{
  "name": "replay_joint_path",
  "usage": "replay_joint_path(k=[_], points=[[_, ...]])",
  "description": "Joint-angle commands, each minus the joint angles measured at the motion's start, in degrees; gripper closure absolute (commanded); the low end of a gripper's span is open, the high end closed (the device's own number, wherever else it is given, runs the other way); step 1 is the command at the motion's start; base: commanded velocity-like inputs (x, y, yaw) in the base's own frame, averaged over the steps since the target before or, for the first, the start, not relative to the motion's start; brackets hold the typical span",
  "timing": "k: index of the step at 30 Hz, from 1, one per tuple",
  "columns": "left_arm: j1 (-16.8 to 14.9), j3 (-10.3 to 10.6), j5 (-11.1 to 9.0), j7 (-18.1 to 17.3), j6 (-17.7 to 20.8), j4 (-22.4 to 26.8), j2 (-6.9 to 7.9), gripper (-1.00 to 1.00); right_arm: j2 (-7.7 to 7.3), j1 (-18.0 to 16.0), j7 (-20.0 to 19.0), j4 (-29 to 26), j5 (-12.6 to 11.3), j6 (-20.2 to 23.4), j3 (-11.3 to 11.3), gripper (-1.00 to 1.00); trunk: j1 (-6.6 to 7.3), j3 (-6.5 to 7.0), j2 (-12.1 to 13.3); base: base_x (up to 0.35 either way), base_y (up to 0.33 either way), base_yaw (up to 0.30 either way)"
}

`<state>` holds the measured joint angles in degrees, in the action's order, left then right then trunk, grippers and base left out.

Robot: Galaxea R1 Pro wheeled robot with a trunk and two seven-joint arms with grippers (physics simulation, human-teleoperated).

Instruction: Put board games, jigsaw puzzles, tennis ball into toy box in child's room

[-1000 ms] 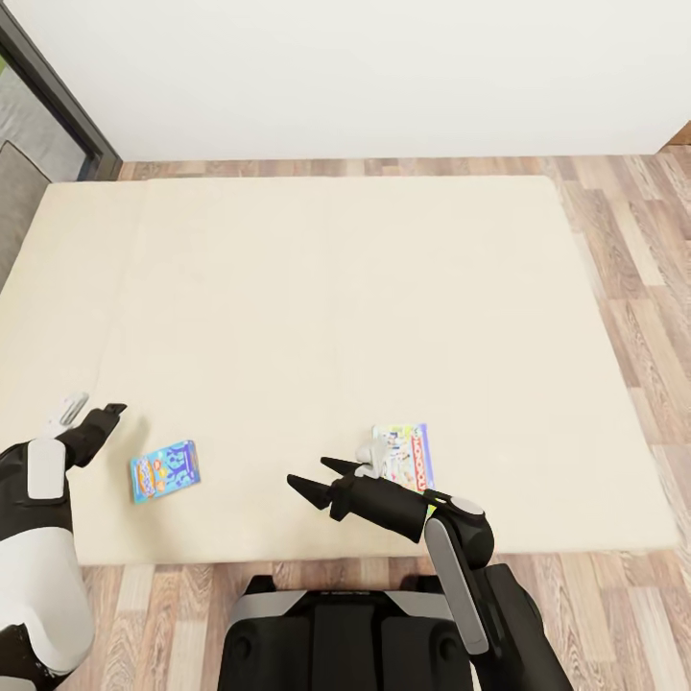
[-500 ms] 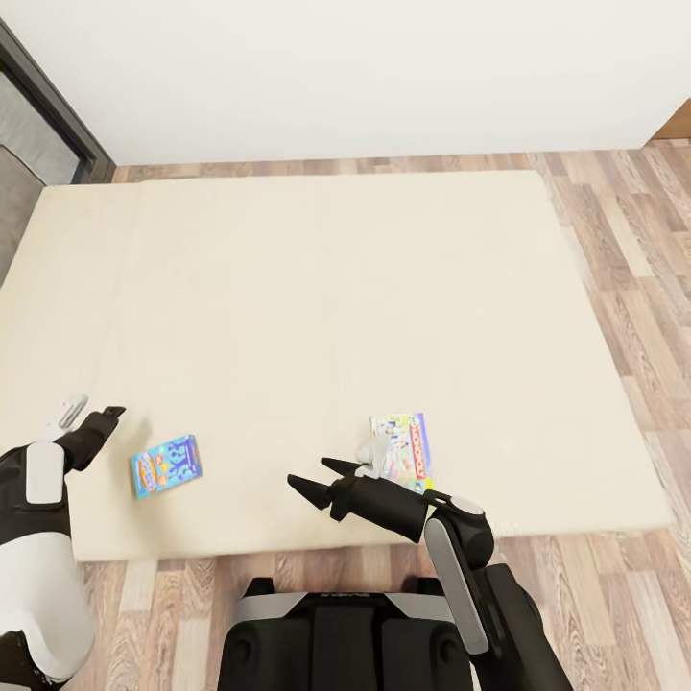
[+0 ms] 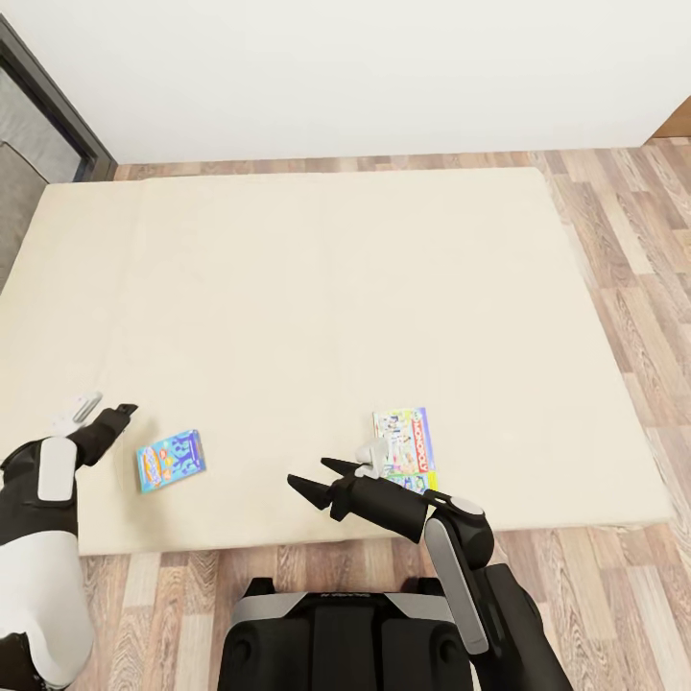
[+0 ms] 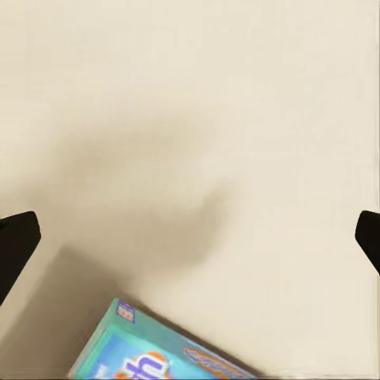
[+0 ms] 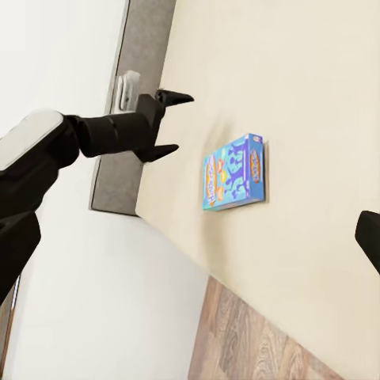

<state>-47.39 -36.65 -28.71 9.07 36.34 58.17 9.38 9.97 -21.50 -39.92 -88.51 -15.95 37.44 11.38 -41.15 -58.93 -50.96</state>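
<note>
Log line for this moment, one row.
left pincer open beside blue board game | right pincer open, empty | Monopoly on bed

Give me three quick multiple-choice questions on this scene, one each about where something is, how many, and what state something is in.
1. Where does the blue board game lie?
A. on the wood floor
B. on the bed, near the left gripper
C. between the right gripper's fingers

2. How many board games lie on the bed?
A. two
B. three
C. none

3. What state is the right gripper in?
A. shut on the Monopoly box
B. shut on nothing
C. open and empty

Answers: 1 B, it rests on the beige mattress just beside the left gripper. 2 A, the blue one and the Monopoly box. 3 C, its fingers are spread with nothing between them.
</note>
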Motion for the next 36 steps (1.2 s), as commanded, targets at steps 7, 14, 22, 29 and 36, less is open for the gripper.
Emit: replay_joint_path(k=[7, 14, 22, 29, 36], points=[[0.1, 8.0, -0.6, 0.5, 0.9, -0.4, 0.22, -1.0, 0.02, 0.0, 0.0, -0.1, -0.3, 0.4, 0.0, -1.0, -0.01, -0.03, 0.0, -0.001, 0.0, 0.0], [-0.1, 14.4, -0.6, 0.5, 1.8, -2.6, 0.42, -1.0, 0.02, 0.0, 0.1, -0.1, -0.3, 0.3, -0.1, -1.0, -0.01, -0.03, 0.0, 0.0, 0.0, 0.0], [-0.2, 19.0, 0.3, 0.8, 2.6, -6.6, 1.34, -1.0, 0.02, 0.0, 0.7, 0.3, -0.4, -0.6, -0.9, -1.0, -0.01, -0.03, 0.0, 0.0, 0.0, 0.0], [-0.1, 18.4, -0.3, 0.2, 4.8, -8.6, 0.6, -1.0, 0.02, 0.0, 2.4, 1.1, -0.3, -1.6, -1.1, -1.0, -0.01, -0.03, 0.0, 0.0, 0.0, 0.0], [0.0, 18.2, -0.3, 0.3, 7.1, -7.4, 0.47, -1.0, 0.02, 0.0, 4.6, 3.1, 0.0, -2.2, -1.1, -1.0, -0.01, -0.03, 0.0, 0.0, 0.0, 0.0]])
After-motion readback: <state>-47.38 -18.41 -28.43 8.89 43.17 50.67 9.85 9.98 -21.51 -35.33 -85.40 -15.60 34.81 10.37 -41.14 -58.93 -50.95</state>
